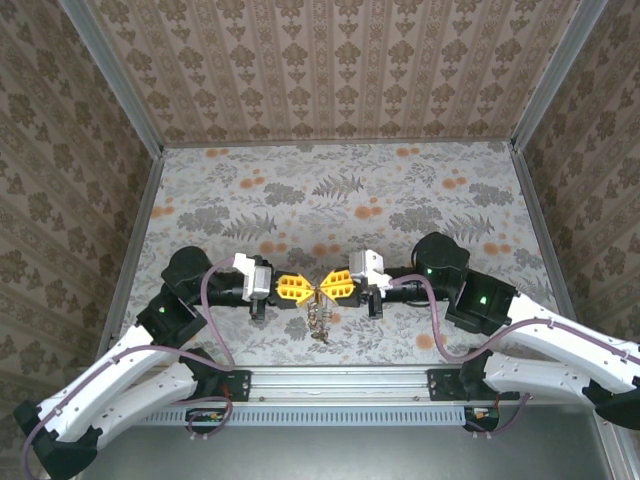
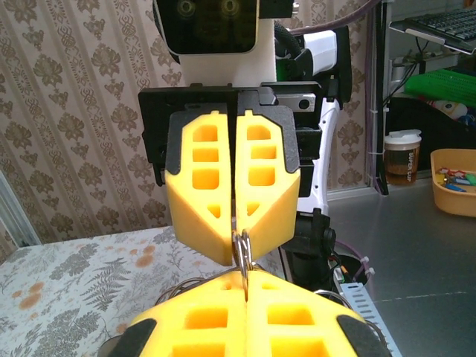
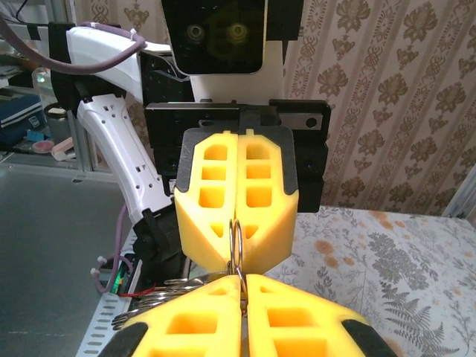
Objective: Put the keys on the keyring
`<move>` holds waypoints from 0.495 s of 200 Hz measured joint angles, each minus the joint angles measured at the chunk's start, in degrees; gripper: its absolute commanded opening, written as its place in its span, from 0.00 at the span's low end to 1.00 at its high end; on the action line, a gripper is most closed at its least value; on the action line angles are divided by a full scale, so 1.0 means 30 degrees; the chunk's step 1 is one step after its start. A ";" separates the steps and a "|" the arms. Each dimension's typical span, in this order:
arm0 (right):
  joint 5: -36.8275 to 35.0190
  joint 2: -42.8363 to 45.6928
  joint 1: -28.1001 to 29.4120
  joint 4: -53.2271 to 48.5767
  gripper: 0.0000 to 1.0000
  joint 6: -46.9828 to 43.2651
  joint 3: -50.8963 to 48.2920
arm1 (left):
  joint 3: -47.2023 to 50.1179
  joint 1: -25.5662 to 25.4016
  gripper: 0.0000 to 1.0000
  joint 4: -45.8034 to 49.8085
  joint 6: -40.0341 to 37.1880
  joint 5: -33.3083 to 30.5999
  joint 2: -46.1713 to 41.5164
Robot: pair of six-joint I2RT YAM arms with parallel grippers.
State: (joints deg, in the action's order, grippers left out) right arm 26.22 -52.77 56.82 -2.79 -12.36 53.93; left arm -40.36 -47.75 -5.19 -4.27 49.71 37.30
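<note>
My two grippers meet tip to tip high over the front middle of the table. The left gripper [image 1: 306,290] [image 2: 245,274] is shut, and a thin metal ring, the keyring [image 2: 244,251] [image 3: 238,239], runs into the seam of its yellow fingers. The right gripper [image 1: 328,288] [image 3: 242,280] is slightly open at the same ring from the other side. A small dull-metal bunch [image 1: 318,322] hangs under the fingertips. Its loops [image 3: 152,297] show beside the right fingers. I cannot tell the keys apart in that bunch.
The floral tablecloth [image 1: 340,200] stretches back to the patterned walls. A metal rail [image 1: 330,380] runs along the front edge in front of the grippers. Off the table, the left wrist view has a cup [image 2: 402,156] and an orange bin [image 2: 455,192].
</note>
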 measured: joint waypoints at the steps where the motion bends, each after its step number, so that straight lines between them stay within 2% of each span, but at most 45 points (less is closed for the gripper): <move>1: 0.0000 -0.0007 -0.0007 0.0000 0.14 0.0007 0.0007 | 0.0000 0.0007 0.00 0.0000 0.0000 0.0007 0.0000; 16: 0.0058 -0.0175 -0.0146 0.0007 0.17 0.0226 0.0102 | 0.0000 0.0073 0.00 0.0000 0.0000 0.0007 -0.0015; 99: 0.0459 -0.1333 -0.0831 -0.0160 0.17 0.1144 0.0787 | 0.0000 0.0073 0.00 0.0146 0.0000 0.0000 -0.0066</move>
State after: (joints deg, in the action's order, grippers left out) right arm 27.59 -56.77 54.33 -3.27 -8.93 56.29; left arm -40.36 -47.53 -4.75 -4.27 49.71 37.10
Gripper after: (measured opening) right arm 0.174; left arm 0.054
